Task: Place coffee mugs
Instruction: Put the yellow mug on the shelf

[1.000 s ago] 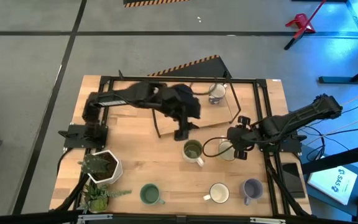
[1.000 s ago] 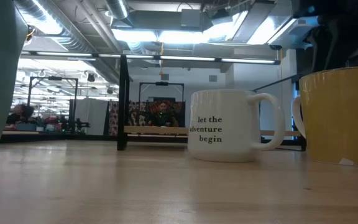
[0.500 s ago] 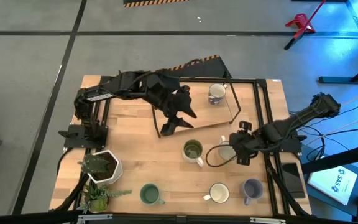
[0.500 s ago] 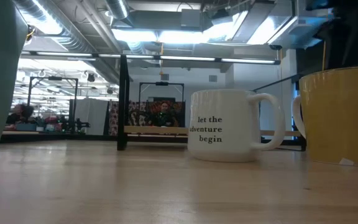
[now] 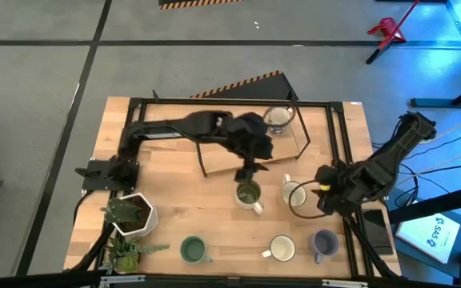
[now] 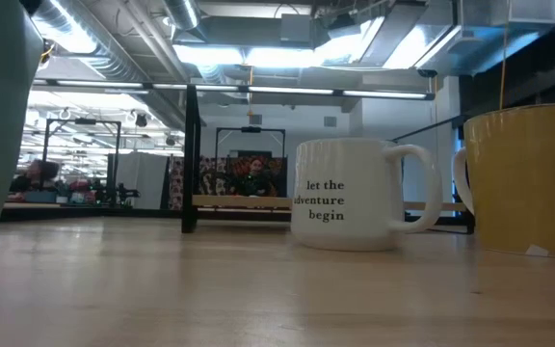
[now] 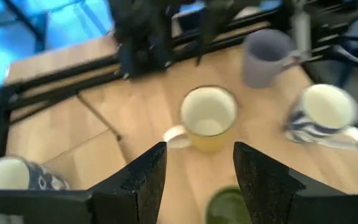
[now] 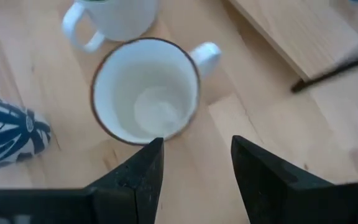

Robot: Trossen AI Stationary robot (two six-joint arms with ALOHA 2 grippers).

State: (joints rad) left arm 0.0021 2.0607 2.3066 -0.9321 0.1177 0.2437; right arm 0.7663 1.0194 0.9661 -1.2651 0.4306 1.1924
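Observation:
Several coffee mugs stand on their bases on the wooden table. An olive-lined white mug point(image 5: 248, 194) point(image 6: 355, 193) sits mid-table, with a yellow mug point(image 5: 294, 192) point(image 7: 209, 118) point(image 8: 145, 90) to its right. A teal mug point(image 5: 192, 250), a white mug point(image 5: 282, 248) and a lavender mug point(image 5: 324, 242) line the near edge. A blue-patterned mug point(image 5: 278, 120) stands on the board at the back. My left gripper point(image 5: 246, 173) point(image 7: 197, 155) hangs open just beyond the olive mug. My right gripper point(image 5: 325, 194) point(image 8: 194, 146) is open to the right of the yellow mug.
A black frame point(image 5: 310, 128) with a slanted wooden board stands at the back of the table. A white pot with a plant point(image 5: 130, 214) stands near the left front corner. Bare wood lies between the mugs and the pot.
My left gripper has swung toward the table's right and near edges and come down, still moving just beyond the olive mug. My right gripper has drawn back from over the yellow mug toward the table's right edge and rolled. The yellow mug stays upright where it was.

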